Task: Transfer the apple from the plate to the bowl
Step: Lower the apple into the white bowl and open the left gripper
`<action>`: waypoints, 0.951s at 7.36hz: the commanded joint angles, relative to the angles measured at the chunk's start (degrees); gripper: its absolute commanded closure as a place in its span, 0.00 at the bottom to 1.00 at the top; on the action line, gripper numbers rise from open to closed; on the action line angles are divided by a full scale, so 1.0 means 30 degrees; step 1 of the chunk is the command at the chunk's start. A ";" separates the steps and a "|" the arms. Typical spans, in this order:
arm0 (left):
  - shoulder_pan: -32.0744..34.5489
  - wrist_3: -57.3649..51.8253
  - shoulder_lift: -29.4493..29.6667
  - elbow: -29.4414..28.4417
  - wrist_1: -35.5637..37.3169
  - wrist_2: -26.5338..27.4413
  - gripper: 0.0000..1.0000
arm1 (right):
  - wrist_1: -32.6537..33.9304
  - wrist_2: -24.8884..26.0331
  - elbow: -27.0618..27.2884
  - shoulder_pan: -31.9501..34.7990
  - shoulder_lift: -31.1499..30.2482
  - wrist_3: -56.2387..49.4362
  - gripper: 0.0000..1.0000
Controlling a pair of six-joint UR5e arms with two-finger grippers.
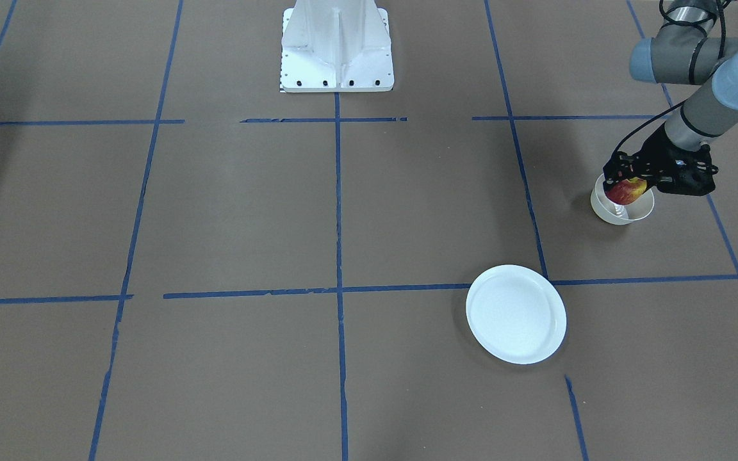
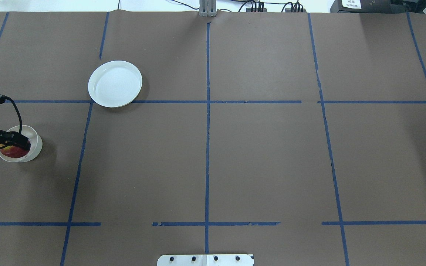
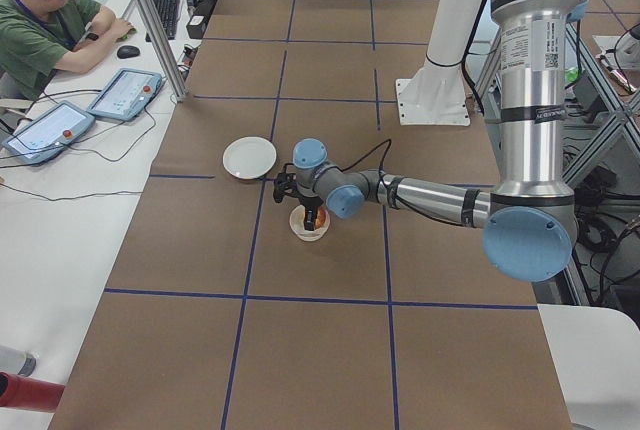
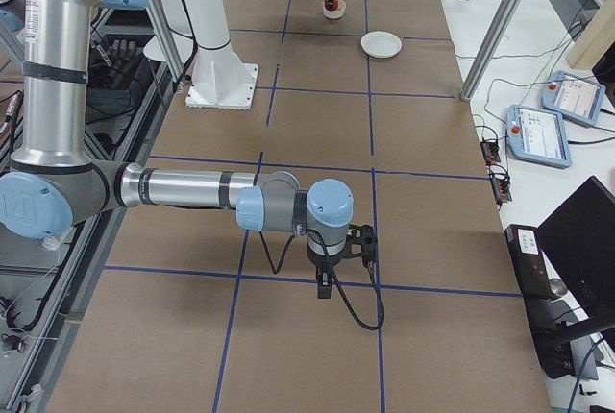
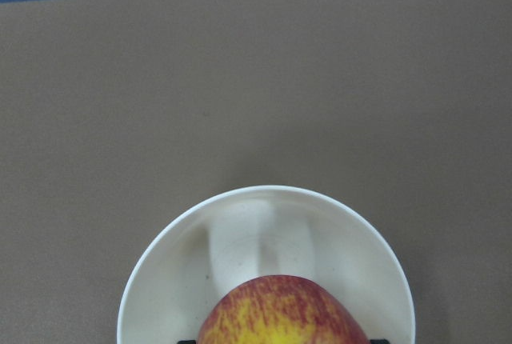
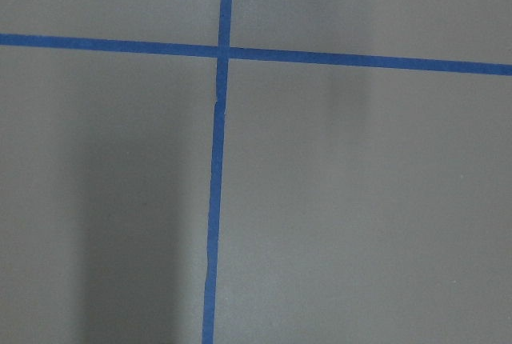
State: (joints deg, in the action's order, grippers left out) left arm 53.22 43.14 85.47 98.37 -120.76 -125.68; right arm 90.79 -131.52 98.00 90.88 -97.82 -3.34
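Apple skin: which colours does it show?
The round apple is yellow-streaked red, clearest in left wrist view.

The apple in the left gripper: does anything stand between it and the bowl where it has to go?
Nothing visible does. The left gripper holds the apple directly over the bowl, at its mouth, and the part of the bowl's inside that shows is bare. The plate lies apart, with nothing on it.

Apple [image 1: 626, 190]: 1, upper right of frame. Bowl [image 1: 601, 208]: 1, same spot. Plate [image 1: 516, 314]: 1, lower centre-right. Robot arms: 2 (left arm [image 3: 430, 195], right arm [image 4: 183, 187]). Teach pendants [image 3: 125, 93]: 2. Operator [image 3: 45, 20]: 1. Mounting base [image 1: 337, 48]: 1.
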 commanded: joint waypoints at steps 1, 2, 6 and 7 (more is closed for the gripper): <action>-0.0016 -0.0024 0.0014 -0.0065 0.0000 0.0000 0.22 | 0.0000 0.0012 0.0000 0.0000 0.0000 0.0000 0.00; -0.0016 -0.0024 0.0014 -0.0065 0.0000 0.0000 0.16 | 0.0000 0.0012 0.0000 0.0000 0.0000 0.0000 0.00; 0.0100 -0.0286 -0.0044 0.0283 0.0087 0.0000 0.02 | 0.0000 0.0012 0.0000 0.0000 0.0000 0.0000 0.00; 0.0304 -0.1332 -0.0102 0.0664 0.0204 -0.0145 0.02 | 0.0000 0.0012 0.0000 0.0000 0.0000 0.0000 0.00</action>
State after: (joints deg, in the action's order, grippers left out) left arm 53.54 41.78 85.37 99.12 -120.51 -125.75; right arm 90.79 -131.48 98.00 90.88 -97.82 -3.34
